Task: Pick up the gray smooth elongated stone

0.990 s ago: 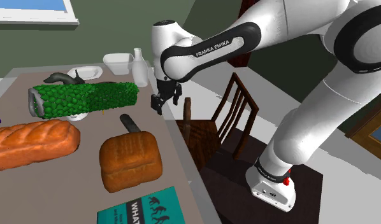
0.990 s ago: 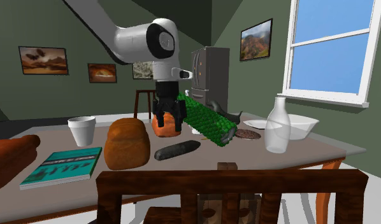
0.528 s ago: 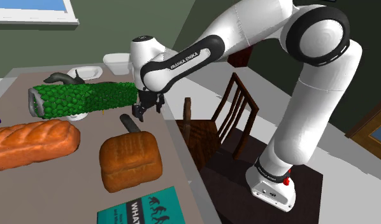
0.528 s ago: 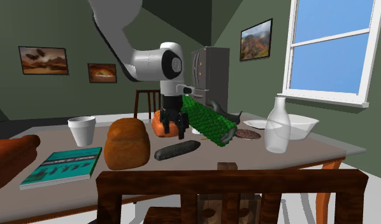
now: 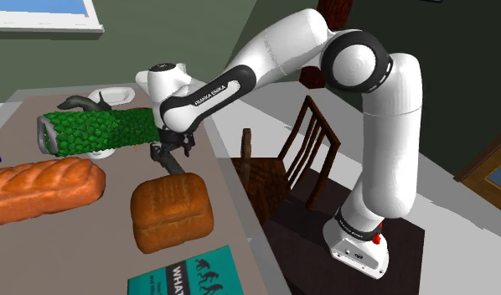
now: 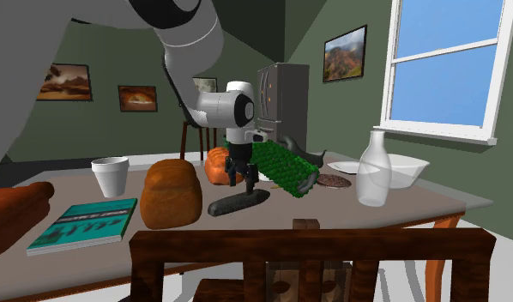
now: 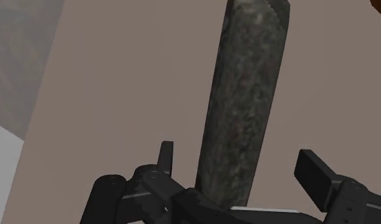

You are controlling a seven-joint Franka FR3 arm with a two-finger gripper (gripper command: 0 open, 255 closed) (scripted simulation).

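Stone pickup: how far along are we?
Under way: the approach. The claw is above the stone. Not yet made: the grasp. The fingers stand open on either side, not touching it. Left: go down, close, then lift, as the stone lies flat on the table.

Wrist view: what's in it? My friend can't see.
A long dark grey stone lies on a brownish table. The black pincer is open, one finger on each side of the stone's near end, neither touching it.
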